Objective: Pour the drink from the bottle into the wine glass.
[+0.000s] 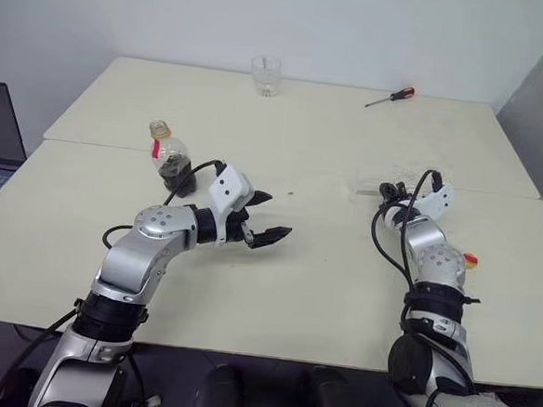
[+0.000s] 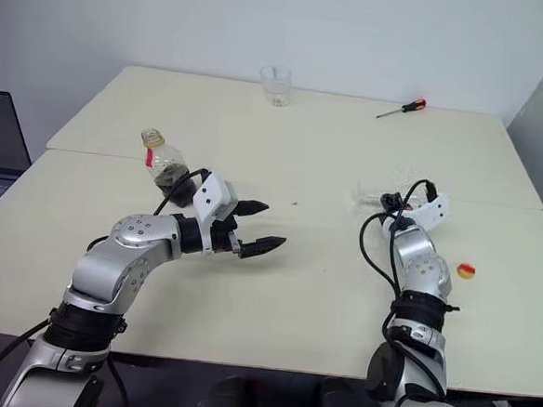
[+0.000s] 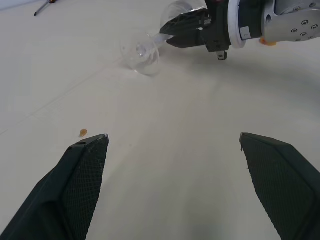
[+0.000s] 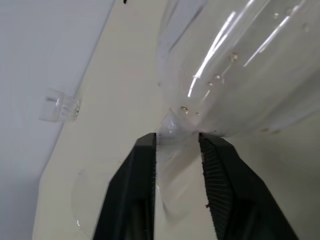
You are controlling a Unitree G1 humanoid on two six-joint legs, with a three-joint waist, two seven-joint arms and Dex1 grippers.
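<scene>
**Pale table, glass down on its side**

Lay wide and cream under both arms. Nearest, left gripper (image 1: 269,218) hovered with jaws spread, holding nothing. Right gripper (image 3: 167,35) was closing on the stem of the wine glass (image 3: 141,51), which lay tipped over on the table (image 1: 321,291) at right. Further back at left stood the bottle (image 1: 169,158), upright, capped, the drink (image 1: 175,173) low inside. Farthest: a tumbler (image 1: 266,75) and a screwdriver (image 1: 391,97). Looked risky: thin stem, narrow pinch; could twist or slip while being stood up.
</scene>
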